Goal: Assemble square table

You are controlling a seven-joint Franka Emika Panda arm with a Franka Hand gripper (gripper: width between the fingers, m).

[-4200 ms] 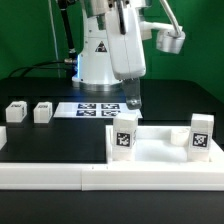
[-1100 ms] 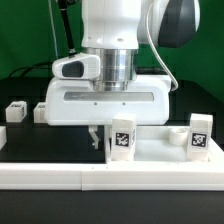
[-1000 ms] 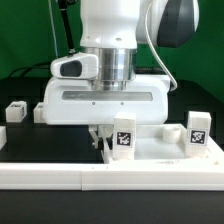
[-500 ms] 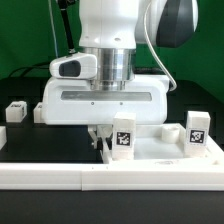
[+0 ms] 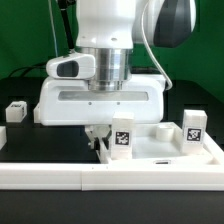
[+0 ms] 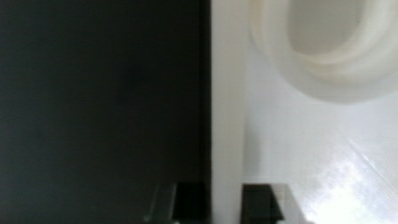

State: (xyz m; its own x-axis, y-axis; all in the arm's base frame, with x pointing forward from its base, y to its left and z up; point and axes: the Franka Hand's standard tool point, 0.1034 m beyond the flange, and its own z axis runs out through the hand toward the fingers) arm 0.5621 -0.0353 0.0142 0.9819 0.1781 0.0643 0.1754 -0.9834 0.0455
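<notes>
Gripper: jaws narrow, clamped on the edge of the square table slab that faces the exterior view's left.
Slab: flat at the black table's front edge, behind the border wall; corner socket near the grip.
Tagged legs: two, upright on the slab.
Loose legs: two, on the table near its edge at the exterior view's left.

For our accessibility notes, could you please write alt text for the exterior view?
A white robot arm's two-finger gripper is closed on the edge of a large white plastic square slab, on which two short white tagged legs stand upright. Another small white leg sits on the black table; a long white border wall runs along the foreground.
</notes>
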